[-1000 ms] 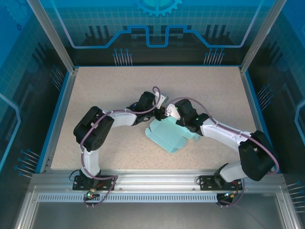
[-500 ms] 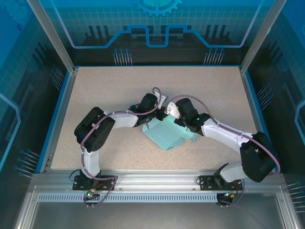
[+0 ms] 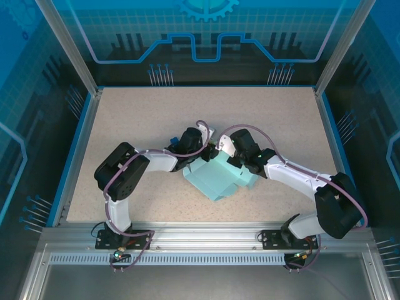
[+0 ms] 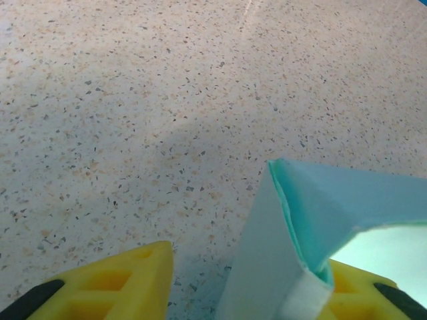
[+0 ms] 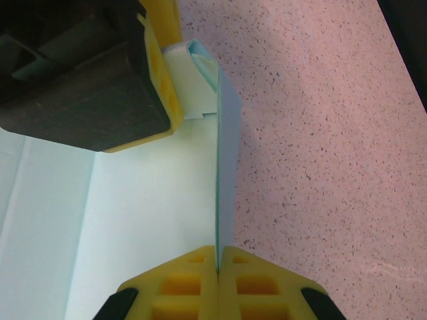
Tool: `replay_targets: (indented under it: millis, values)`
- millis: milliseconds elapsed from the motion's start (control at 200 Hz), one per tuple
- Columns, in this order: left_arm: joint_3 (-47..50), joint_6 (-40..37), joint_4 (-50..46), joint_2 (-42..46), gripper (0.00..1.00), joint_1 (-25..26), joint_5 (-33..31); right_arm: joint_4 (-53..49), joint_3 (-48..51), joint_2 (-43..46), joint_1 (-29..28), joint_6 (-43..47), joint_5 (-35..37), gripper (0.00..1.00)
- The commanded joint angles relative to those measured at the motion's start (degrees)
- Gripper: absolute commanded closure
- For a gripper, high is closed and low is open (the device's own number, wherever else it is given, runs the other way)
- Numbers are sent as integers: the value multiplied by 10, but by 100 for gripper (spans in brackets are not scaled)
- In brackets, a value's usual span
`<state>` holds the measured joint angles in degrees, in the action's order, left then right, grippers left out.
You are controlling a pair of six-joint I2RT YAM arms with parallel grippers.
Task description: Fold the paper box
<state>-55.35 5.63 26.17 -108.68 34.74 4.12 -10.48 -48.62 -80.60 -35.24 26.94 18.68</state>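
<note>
We see the speckled table (image 3: 125, 125), and on it the paper box (image 3: 215, 181), lying near the middle a touch toward 6 o'clock. It is partly folded, with one flap raised at its 12 o'clock edge. Both grippers meet at that edge: the left gripper (image 3: 208, 150) reaches in from 9 o'clock and the right gripper (image 3: 222, 152) from 3 o'clock.

In the right wrist view, the two yellow fingers (image 5: 187, 273) are pinched together on a thin upright wall of card that runs from the jaws toward 12 o'clock.

In the left wrist view, the jaws stand apart. The folded corner of card sits between them, against the finger at 5 o'clock, and we see bare table between it and the finger at 7 o'clock.
</note>
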Motion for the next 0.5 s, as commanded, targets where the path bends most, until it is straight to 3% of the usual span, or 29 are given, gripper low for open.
replay_targets:
  millis: [0,295,495]
  values:
    - [-15,-20,11,6,58,-21,-16,-39,7,19,2,1,-49,100]
    - [-37,-23,-19,-2,54,-22,-22,-40,17,32,4,8,-82,100]
    - [-41,-13,-35,1,71,-22,-86,-46,22,35,4,5,-85,100]
